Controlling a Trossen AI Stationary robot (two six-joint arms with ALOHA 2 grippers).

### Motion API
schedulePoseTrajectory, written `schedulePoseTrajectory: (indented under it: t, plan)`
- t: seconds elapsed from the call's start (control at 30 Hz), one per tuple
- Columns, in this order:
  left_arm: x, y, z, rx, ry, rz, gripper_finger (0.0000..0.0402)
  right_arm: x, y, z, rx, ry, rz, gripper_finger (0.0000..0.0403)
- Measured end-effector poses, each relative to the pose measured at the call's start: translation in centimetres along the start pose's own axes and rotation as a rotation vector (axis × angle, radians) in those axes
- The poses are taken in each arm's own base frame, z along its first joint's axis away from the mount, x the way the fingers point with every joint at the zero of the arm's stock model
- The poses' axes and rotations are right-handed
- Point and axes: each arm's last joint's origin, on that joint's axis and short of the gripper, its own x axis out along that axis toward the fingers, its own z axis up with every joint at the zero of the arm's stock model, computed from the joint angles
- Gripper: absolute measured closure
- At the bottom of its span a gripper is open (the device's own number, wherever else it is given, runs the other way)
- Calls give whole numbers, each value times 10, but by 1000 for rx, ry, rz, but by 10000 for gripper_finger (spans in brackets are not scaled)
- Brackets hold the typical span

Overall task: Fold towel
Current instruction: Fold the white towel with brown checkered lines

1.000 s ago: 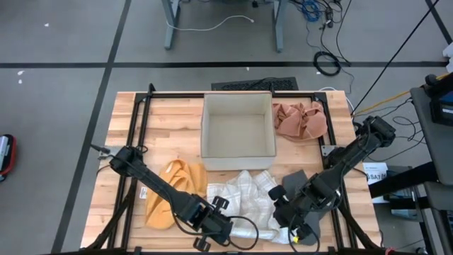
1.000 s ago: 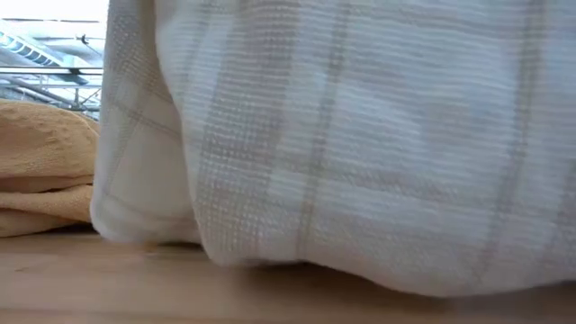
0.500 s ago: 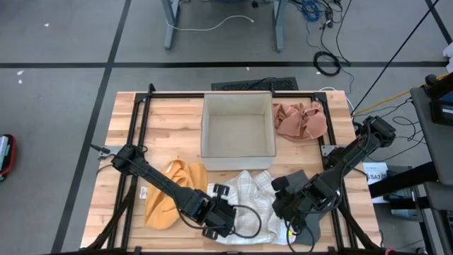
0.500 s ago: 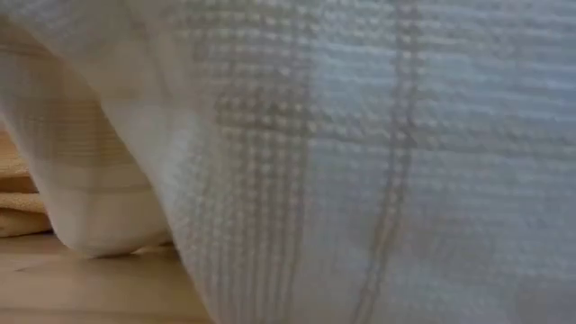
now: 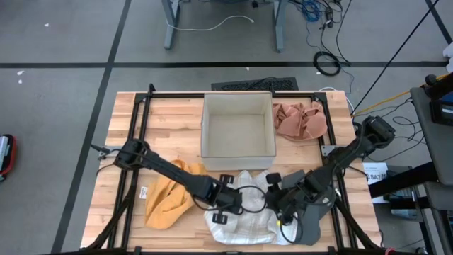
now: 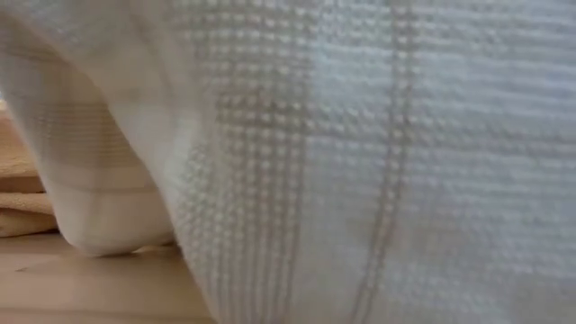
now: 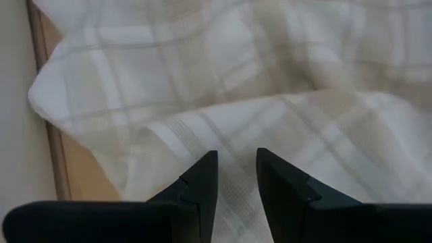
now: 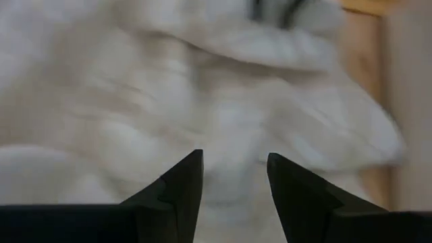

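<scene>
A white plaid towel (image 5: 244,216) lies crumpled at the near middle of the table, and it fills the low view (image 6: 360,153). My left gripper (image 5: 235,201) comes from the left and stands over the towel's left part. In its wrist view (image 7: 236,169) it is open, with a raised fold of the cloth (image 7: 202,128) just ahead of its fingertips. My right gripper (image 5: 276,204) comes from the right over the towel's right part. It is also open (image 8: 235,172), with cloth beyond the gap.
An orange towel (image 5: 168,198) lies bunched to the left of the plaid one and shows at the left edge of the low view (image 6: 22,193). A white open box (image 5: 238,133) stands at the far middle, with a pink cloth (image 5: 301,120) to its right. A black frame (image 5: 134,142) runs around the table.
My left gripper has swung from the table's near edge toward the far side and sunk onto the towel's middle. My right gripper has dropped and tipped down toward the towel. The towel has bunched closer together, and its near part has come toward the near edge.
</scene>
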Motion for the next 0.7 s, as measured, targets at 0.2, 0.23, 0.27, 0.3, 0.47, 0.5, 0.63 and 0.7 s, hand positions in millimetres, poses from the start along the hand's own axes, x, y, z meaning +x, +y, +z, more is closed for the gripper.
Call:
schedulePoseTrajectory:
  t: [0.2, 0.23, 0.27, 0.3, 0.47, 0.5, 0.63, 0.7]
  plan:
    - [5, 5, -5, -15, 26, -11, 293, 9, -12, -12, 30, 9, -51, 248]
    - [5, 5, -5, -16, 28, -12, 293, 10, -13, -13, 36, 2, -34, 248]
    - [5, 4, -5, -16, 28, -13, 293, 11, -13, -13, 42, -3, -15, 248]
    - [5, 3, -6, -14, 27, -15, 294, 12, -13, -14, 48, -10, -1, 248]
    - [4, -6, -7, 5, 29, -25, 317, 14, -15, -19, 53, -16, 13, 252]
    - [3, -8, -8, 10, 33, -27, 330, 15, -15, -19, 52, -18, 14, 257]
    - [2, -15, -13, 20, 65, -27, 389, 15, -15, -21, 36, -7, 28, 305]
    - [1, -18, -15, 18, 84, -27, 396, 15, -14, -21, 21, -9, 41, 344]
